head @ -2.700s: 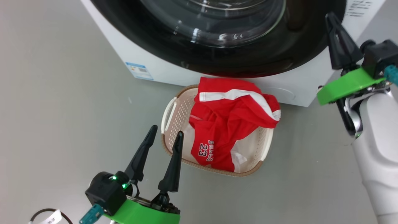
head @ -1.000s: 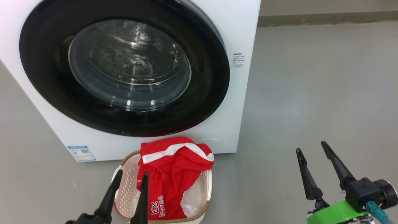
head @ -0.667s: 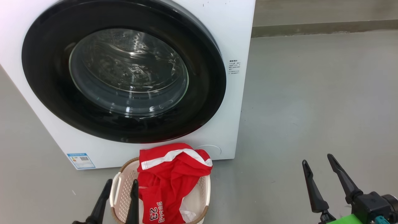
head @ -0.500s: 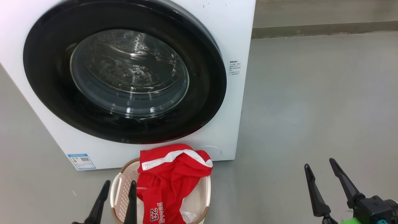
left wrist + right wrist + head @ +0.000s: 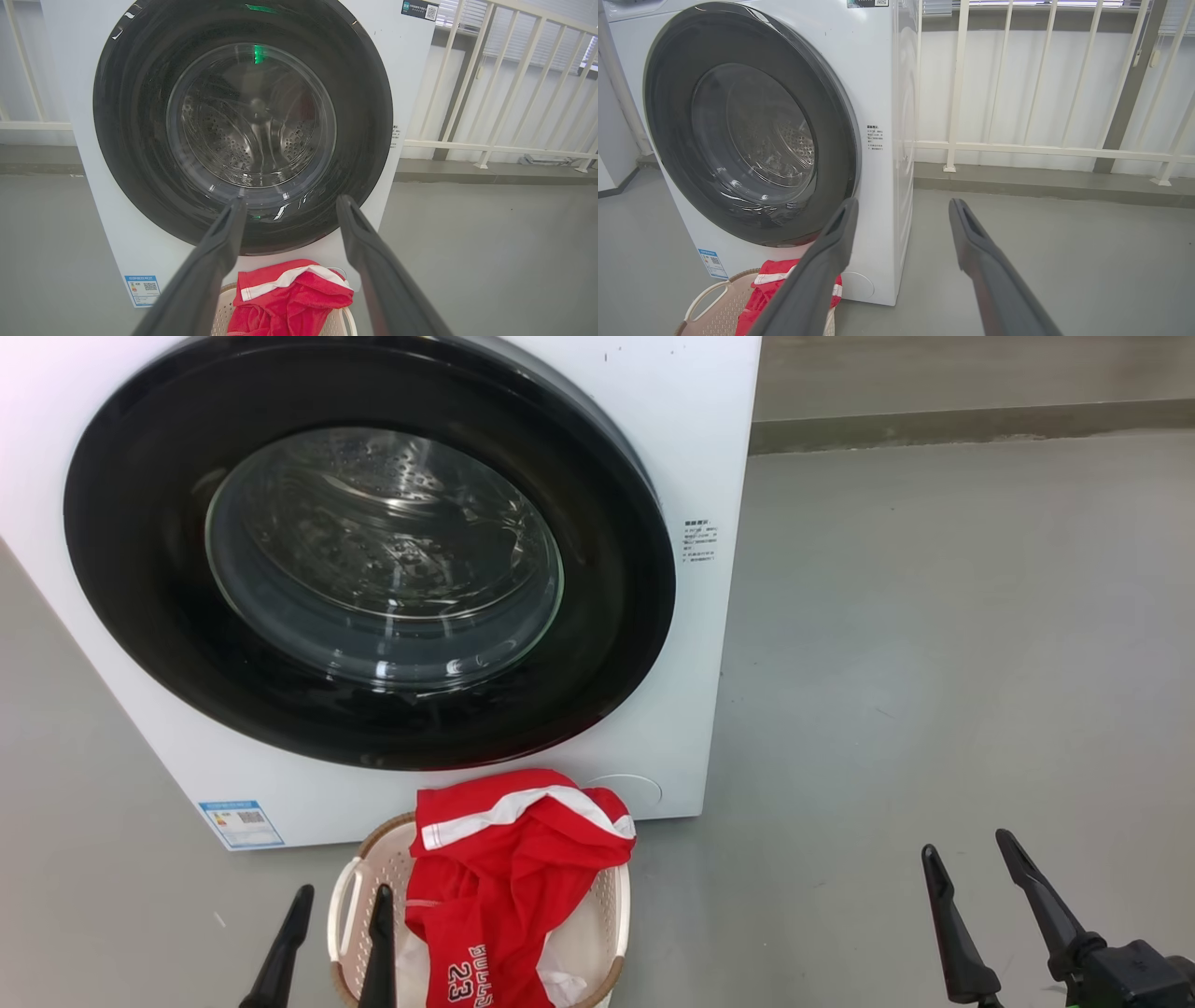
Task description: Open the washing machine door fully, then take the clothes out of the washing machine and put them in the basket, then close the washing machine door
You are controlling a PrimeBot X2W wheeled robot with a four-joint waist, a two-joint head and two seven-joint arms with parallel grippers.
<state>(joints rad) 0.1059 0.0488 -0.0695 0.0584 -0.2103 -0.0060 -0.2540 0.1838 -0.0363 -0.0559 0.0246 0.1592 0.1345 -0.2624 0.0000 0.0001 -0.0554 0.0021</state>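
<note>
The washing machine (image 5: 709, 448) stands on the floor with its black-framed door (image 5: 369, 555) shut flat against the front; the steel drum shows through the glass bowl. Directly before it sits the cream basket (image 5: 355, 933), and the red clothes (image 5: 509, 873) with white stripes and "23" lie heaped in it. My left gripper (image 5: 343, 901) hangs open at the basket's left rim, nothing between its fingers. My right gripper (image 5: 966, 859) is open over bare floor at the lower right, well clear of the machine. The left wrist view faces the door (image 5: 243, 121) and clothes (image 5: 289, 298).
Grey floor (image 5: 934, 644) stretches to the right of the machine. A white railing (image 5: 1041, 149) on a low kerb runs behind and to the right. A blue label (image 5: 241, 823) marks the machine's lower left corner.
The head camera has risen from the basket to the whole shut door. Both grippers now appear nearer the bottom edge, the right arm having moved away from beside the door.
</note>
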